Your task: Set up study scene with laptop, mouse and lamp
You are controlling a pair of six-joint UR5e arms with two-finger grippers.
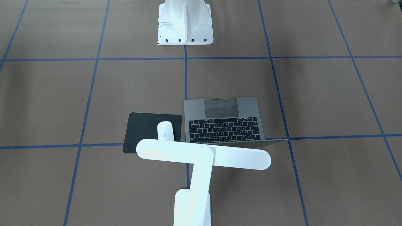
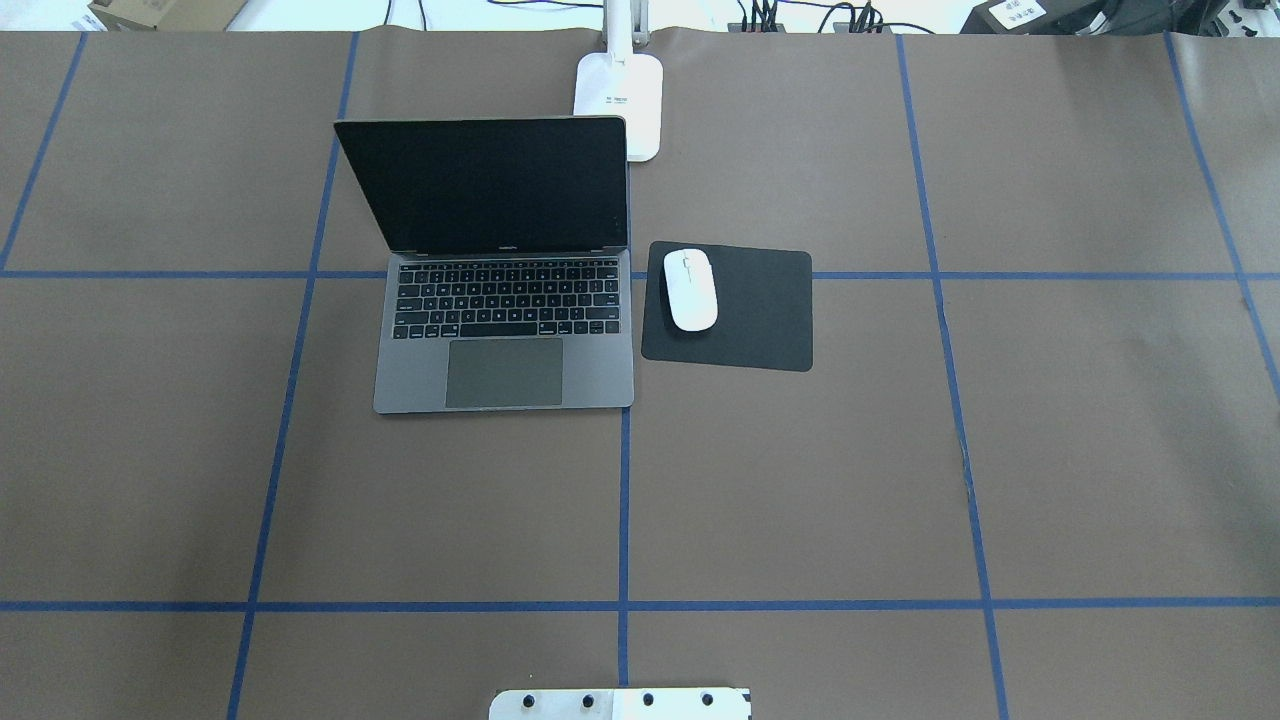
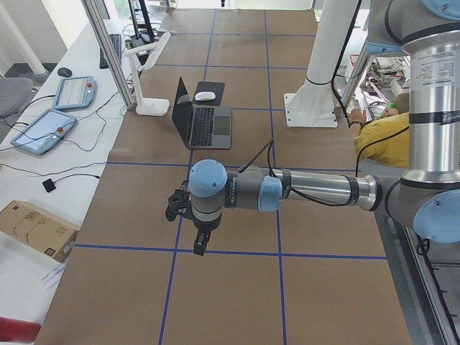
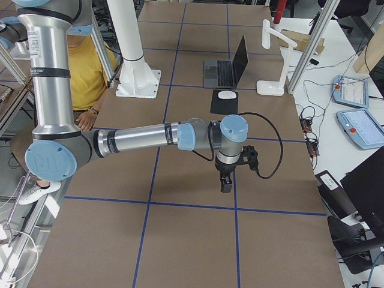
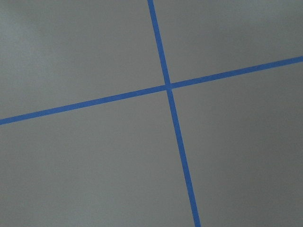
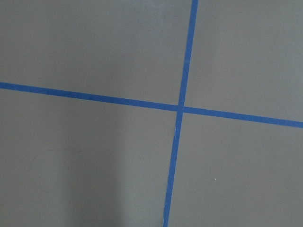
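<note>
Where your cameras sit
Your overhead and front views face each other, both looking down on the slim space-grey metal laptop.

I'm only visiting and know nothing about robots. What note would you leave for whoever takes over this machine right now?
Left end effector: over the bare table, apparently empty; open or shut, cannot tell.
Right end effector: the same.
Laptop: open, screen dark.
Mouse: on the black mouse pad beside the laptop, on the robot's right.
Lamp: stands behind the laptop.
Done: all three look placed.
Left: probably nothing but a final check.
</note>
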